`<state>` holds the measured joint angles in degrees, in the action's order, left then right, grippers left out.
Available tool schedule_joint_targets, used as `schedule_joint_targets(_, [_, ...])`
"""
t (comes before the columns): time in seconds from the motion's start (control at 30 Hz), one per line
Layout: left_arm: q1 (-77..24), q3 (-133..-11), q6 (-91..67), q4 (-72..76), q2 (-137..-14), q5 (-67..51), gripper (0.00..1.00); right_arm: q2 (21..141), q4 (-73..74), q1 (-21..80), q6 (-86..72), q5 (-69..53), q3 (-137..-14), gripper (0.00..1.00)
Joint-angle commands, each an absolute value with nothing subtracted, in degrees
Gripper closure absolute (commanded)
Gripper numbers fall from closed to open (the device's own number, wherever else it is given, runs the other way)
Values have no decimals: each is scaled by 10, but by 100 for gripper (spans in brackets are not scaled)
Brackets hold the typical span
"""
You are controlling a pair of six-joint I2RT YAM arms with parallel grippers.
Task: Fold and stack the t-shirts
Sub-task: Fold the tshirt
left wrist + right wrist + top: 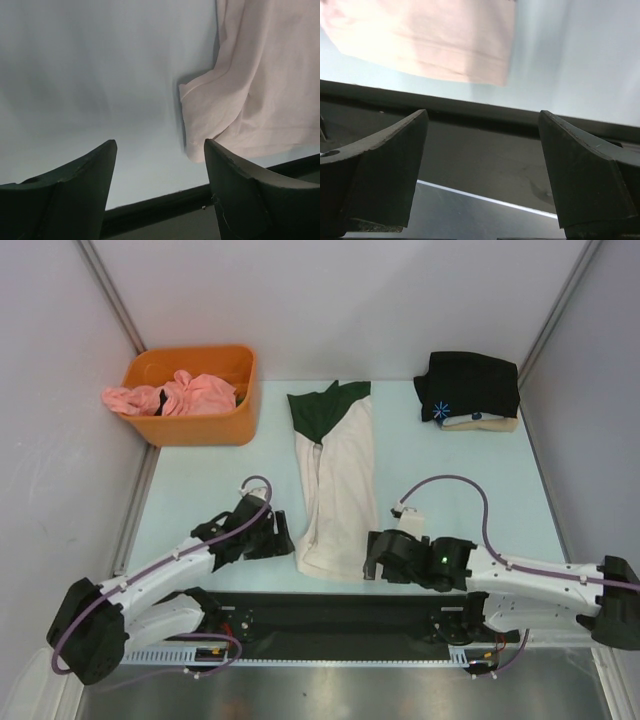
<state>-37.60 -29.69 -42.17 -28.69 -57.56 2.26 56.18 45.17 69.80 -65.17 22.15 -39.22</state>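
Now we count one cream shirt, one black shirt atop one beige shirt; left tool and right tool both spread, empty.

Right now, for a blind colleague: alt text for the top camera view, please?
A cream t-shirt with green sleeves lies folded in a long strip at centre, the open left gripper and open right gripper flanking its near end. An orange bin of pink shirts sits far left; a black shirt tops a beige shirt far right.

No legible text; black t-shirt bears a blue starburst.
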Motion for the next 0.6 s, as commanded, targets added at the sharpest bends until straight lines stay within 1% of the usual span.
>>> schedule_joint_targets(0.0, [-382, -280, -423, -151, -584, 4, 25, 599, 421, 702, -619, 253, -430, 5])
schedule_joint_targets(0.2, [-385, -260, -407, -70, -637, -46, 28, 591, 383, 695, -619, 238, -398, 5])
schedule_joint_targets(0.3, [-395, -258, -404, -38, -671, -54, 32, 570, 385, 686, -621, 233, -380, 5])
schedule_joint_targets(0.37, [-400, -257, -405, -23, -688, -52, 44, 551, 388, 676, -621, 229, -373, 5])
schedule_joint_targets(0.43, [-400, -254, -408, -10, -706, -56, 59, 537, 395, 666, -620, 229, -362, 5])
schedule_joint_targets(0.47, [-400, -257, -408, -17, -708, -55, 81, 529, 398, 663, -620, 227, -359, 5])
schedule_joint_targets(0.5, [-401, -271, -410, -33, -701, -34, 92, 517, 404, 660, -620, 226, -358, 5])
schedule_joint_targets(0.53, [-401, -280, -411, -77, -694, -20, 100, 511, 408, 657, -621, 226, -354, 5])
schedule_joint_targets(0.57, [-401, -293, -411, -111, -682, -3, 100, 505, 411, 656, -621, 226, -354, 5])
